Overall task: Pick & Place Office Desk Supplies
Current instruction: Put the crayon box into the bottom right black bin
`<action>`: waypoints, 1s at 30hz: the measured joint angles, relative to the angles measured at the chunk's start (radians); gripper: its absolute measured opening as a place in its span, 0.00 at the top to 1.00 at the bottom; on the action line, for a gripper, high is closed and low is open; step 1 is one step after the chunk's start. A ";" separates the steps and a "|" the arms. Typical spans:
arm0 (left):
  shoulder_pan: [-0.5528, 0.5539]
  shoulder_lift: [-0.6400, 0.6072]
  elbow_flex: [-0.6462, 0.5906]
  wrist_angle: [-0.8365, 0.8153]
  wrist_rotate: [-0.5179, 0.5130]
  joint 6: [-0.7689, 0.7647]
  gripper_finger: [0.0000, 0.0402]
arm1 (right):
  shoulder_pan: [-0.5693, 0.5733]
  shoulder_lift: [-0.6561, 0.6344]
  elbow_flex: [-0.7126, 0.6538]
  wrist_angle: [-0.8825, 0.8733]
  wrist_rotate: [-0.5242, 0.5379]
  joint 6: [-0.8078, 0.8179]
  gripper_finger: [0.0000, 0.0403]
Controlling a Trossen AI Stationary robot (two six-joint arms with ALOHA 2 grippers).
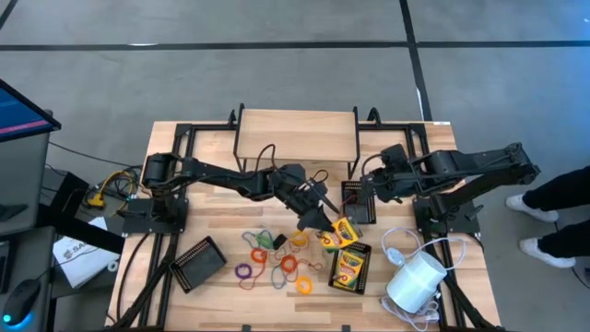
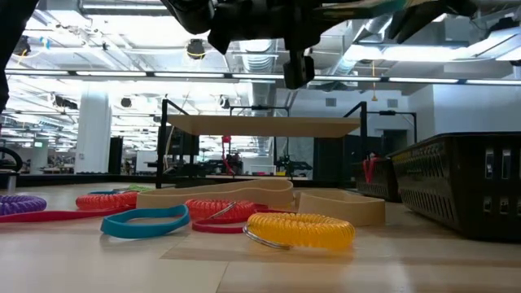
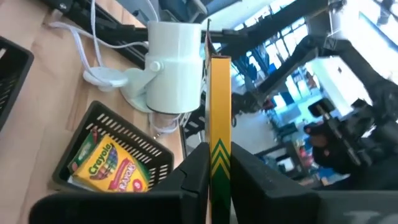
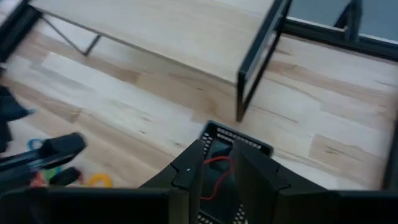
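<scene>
My left gripper (image 1: 323, 221) is over the table's middle, shut on a yellow-and-green crayon box (image 1: 344, 231). Just below it a black mesh tray (image 1: 365, 277) rests on the table with another crayon box (image 3: 112, 165) lying flat inside. Several coloured elastic loops (image 1: 277, 260) lie scattered on the wood to the left of that tray. My right gripper (image 1: 367, 195) is farther back and right, part open and empty above a small black mesh tray (image 4: 235, 135) that carries a red loop (image 4: 217, 171). My left gripper pinches the crayon box's two broad faces (image 3: 219, 155) between its two fingers, at one end of the box. The box reaches on past the fingertips, its narrow edge toward the wrist camera, clear of the tray below. My right gripper is above the small mesh tray, the fingers slanting down from the table's right. The fingers do not touch the tray. The tray rests on the table below the fingertips.
A white cylinder (image 1: 415, 281) with a white cord (image 1: 396, 242) stands at the near right. Another black mesh tray (image 1: 198, 263) lies at the near left. A wooden shelf on a black frame (image 1: 295, 134) spans the table's far side.
</scene>
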 joint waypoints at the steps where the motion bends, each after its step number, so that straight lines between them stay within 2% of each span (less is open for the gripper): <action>1: -0.003 0.000 0.000 0.005 -0.003 -0.015 0.90 | 0.007 0.000 0.000 -0.016 0.012 0.012 0.79; 6: -0.019 0.000 0.000 0.045 -0.058 -0.079 0.94 | 0.059 0.000 0.000 -0.096 0.101 0.092 0.79; 13: -0.028 0.000 0.000 0.083 -0.107 -0.135 0.90 | 0.084 0.000 0.000 -0.211 0.147 0.146 0.79; 21: -0.026 0.001 -0.001 0.089 -0.219 -0.182 0.94 | 0.045 -0.017 0.000 -0.211 0.152 0.140 0.79; 26: -0.028 0.001 -0.001 0.091 -0.265 -0.231 0.89 | 0.043 -0.045 0.000 -0.210 0.149 0.093 0.79; 30: -0.051 0.002 -0.001 0.118 -0.357 -0.241 0.93 | 0.043 -0.078 0.000 -0.210 0.173 0.019 0.79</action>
